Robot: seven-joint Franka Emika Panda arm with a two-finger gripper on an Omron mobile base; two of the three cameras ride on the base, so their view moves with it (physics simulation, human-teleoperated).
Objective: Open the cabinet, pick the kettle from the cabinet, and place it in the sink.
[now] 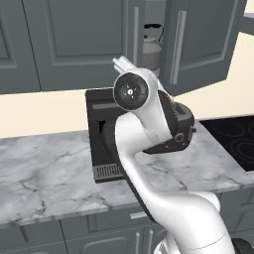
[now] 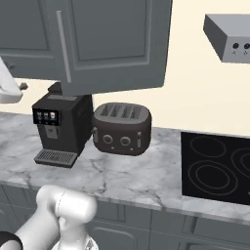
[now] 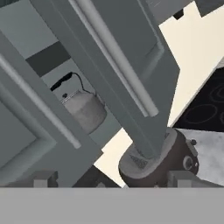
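So the gripper (image 3: pixel 109 181) is spread wide with nothing in it, just its two finger tips poking up in the hand view, sitting to the left of the right-hand door (image 3: pixel 127 83) of the cabinet (image 1: pixel 74 44). Going outward from that door: directly under its lower corner is the brown toaster (image 3: pixel 162 162) on the marble counter (image 1: pixel 44 173), with the black coffee machine (image 2: pixel 58 127) next to it.

The door itself is swung partway out, so there's only a narrow gap between it and the left door. Through that gap, further back on the shelf, sits the kettle (image 3: pixel 83 109), upright, black handle arching on top. The sink isn't in frame here.

My take on the step: the cabinet's open enough to see the kettle, but that gap looks tight for an arm. I'd push the right door wider first, then go in straight, jaws lined up across the handle arch, and keep clear of the door edge and its long bar handle (image 3: pixel 118 61).
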